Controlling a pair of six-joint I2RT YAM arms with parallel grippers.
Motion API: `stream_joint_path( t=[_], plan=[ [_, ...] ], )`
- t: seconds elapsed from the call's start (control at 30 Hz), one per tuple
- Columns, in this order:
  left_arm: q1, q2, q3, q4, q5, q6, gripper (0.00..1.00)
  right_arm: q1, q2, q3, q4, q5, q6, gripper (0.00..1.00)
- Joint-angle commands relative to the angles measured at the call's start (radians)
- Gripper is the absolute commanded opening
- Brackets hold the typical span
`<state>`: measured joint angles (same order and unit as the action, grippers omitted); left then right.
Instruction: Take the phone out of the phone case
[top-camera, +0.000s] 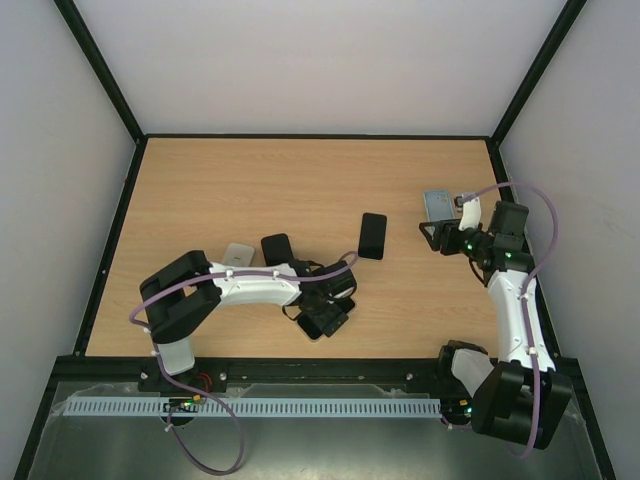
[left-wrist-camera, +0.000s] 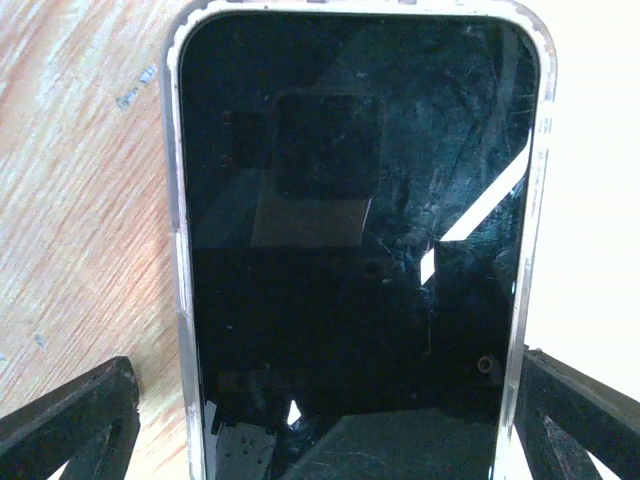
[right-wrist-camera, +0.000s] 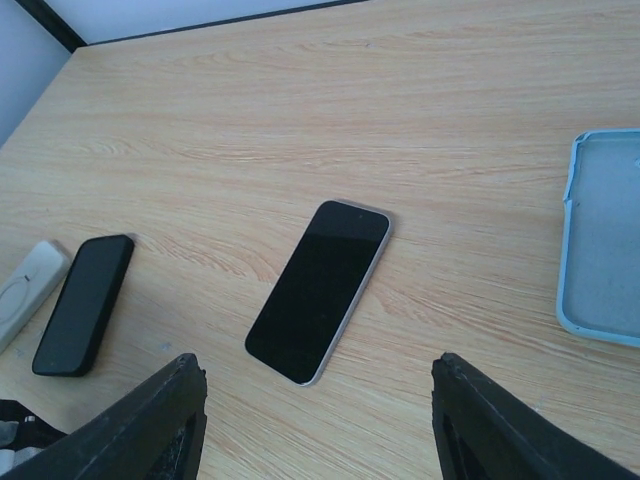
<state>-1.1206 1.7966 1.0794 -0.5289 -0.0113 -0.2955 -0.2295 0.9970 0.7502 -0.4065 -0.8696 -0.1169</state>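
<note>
The left pincer (top-camera: 328, 310) sits at 6 o'clock from the table's (top-camera: 200, 190) middle, low over a phone (left-wrist-camera: 350, 260). Its jaws are spread wide. In the left wrist view one finger (left-wrist-camera: 70, 425) stands clear of the phone's left edge, and the other is right by the right edge. Whether that one touches it I cannot tell. The phone lies flat with its screen up and is not pinched. A pale rim runs round it, and I cannot tell whether that rim is a case or the phone's own frame.

At 11 o'clock from this pincer lies a black phone (right-wrist-camera: 82, 303) with a thick dark rim. Just beside it, at its 9 o'clock in the top view, is a pale case (right-wrist-camera: 25, 290) marked with a ring. At 1 o'clock from the left pincer a second phone (right-wrist-camera: 318, 290) lies apart from the others, screen up, with a silvery edge.

The right pincer (top-camera: 432, 236) is at the table's 3 o'clock side and faces the second phone. Its jaws are spread with nothing between them. At 12 o'clock from it, near the table's far right corner, a blue case (right-wrist-camera: 605, 240) lies with its hollow side up and nothing in it.
</note>
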Motion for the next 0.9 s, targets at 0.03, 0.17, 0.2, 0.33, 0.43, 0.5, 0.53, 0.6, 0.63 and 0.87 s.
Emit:
stream_joint_path(
  t=[0.03,0.17,0.2,0.33,0.43,0.5,0.53,0.6,0.63,0.87],
  plan=[
    [0.004,0.007,-0.031,-0.032,-0.020,-0.034,1.00,-0.002,-0.018,0.007,0.025,0.007,-0.048,0.61],
    [0.001,0.018,-0.044,-0.015,0.018,-0.028,0.94,0.002,0.027,0.154,-0.115,0.001,-0.236,0.61],
    [-0.001,0.025,-0.039,-0.025,0.037,-0.019,0.90,0.003,0.053,0.207,-0.170,0.006,-0.285,0.61],
    [-0.028,0.021,-0.048,-0.060,0.062,-0.001,0.86,0.027,0.193,0.411,-0.486,-0.003,-0.550,0.61],
    [-0.034,-0.012,-0.062,-0.055,0.019,-0.011,0.90,0.046,0.274,0.479,-0.645,0.024,-0.744,0.63],
    [-0.036,-0.068,-0.078,-0.038,-0.019,-0.023,0.97,0.079,0.303,0.480,-0.750,0.044,-0.920,0.75],
    [-0.036,-0.114,-0.090,-0.022,-0.032,-0.024,0.99,0.098,0.309,0.467,-0.845,0.052,-1.051,0.86],
    [-0.036,-0.217,-0.119,0.010,-0.069,-0.017,1.00,0.138,0.284,0.413,-0.875,0.049,-1.191,0.99],
    [-0.035,-0.279,-0.139,0.035,-0.104,-0.016,1.00,0.169,0.265,0.380,-0.857,0.046,-1.214,0.98],
    [0.119,-0.632,-0.279,0.196,-0.256,-0.147,0.99,0.571,0.271,0.269,-0.571,0.259,-1.058,0.98]
  ],
)
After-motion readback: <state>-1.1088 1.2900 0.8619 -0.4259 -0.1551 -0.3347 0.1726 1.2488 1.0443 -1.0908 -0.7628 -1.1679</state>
